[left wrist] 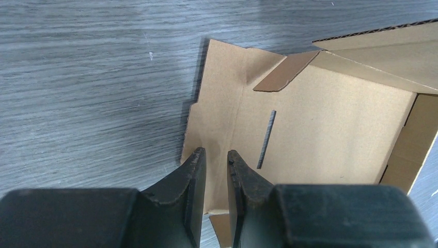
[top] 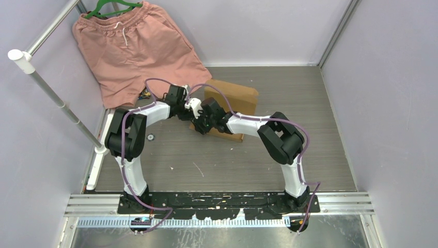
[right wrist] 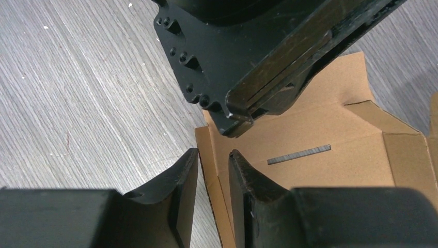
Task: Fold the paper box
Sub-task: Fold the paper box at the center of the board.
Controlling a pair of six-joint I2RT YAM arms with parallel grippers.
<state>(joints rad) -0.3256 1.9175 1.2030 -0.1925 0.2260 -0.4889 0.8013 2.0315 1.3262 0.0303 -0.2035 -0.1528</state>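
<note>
The right gripper (right wrist: 213, 152) straddles a flap edge of the box (right wrist: 335, 134), jaws a little apart and not visibly pinching. The left gripper (left wrist: 214, 153) hangs just beside it over the same flap with a slim gap; I cannot tell whether it grips. The box sits mid-way on the table (top: 310, 155), near the shorts (top: 134, 46). By my judgement, some walls stand, while the slotted flap lies flat and closing remains.
</note>
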